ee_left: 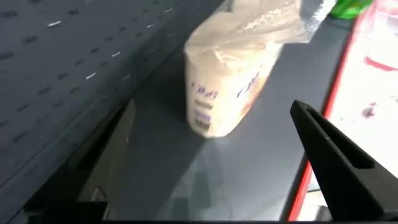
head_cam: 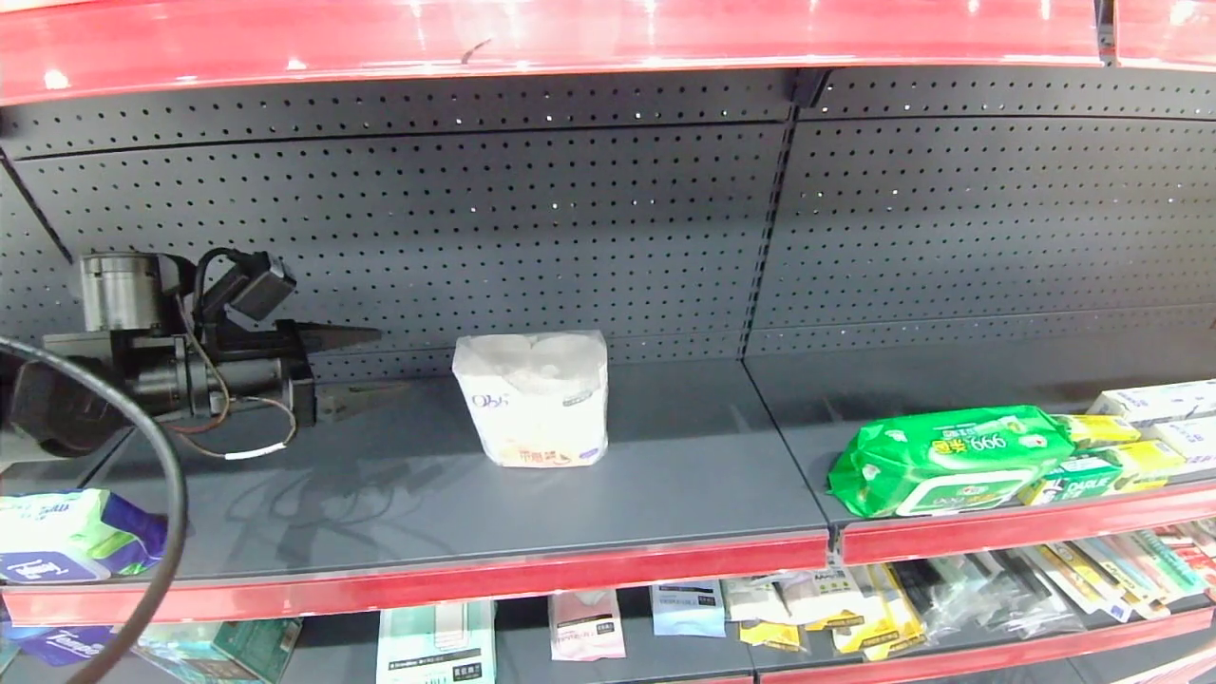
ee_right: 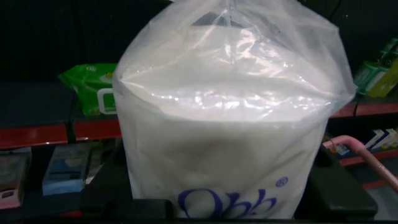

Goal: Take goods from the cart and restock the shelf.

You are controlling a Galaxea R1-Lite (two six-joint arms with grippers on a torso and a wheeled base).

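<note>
The left tool (head_cam: 391, 359) is hanging just above the left part of the shelf (head_cam: 665, 475). Its jaws are standing wide apart and holding nothing. Its fingers (head_cam: 332, 334) are pointing right, toward the roll pack (head_cam: 532, 410), and are lying near it without touching it. The roll pack is standing upright at the middle of the shelf board, close to the perforated back panel (head_cam: 570, 218).

The right tool (ee_right: 224, 193) is gripping a second roll pack (ee_right: 230, 112). Its dark fingers (ee_right: 102, 190) are pressing against both sides of the clear wrapper. This second roll pack is sitting off the shelf, on its near side.

A green wipes pack (head_cam: 950, 458) is lying at the near edge of the right shelf section, touching the small boxes (head_cam: 1107, 456) to its right.
</note>
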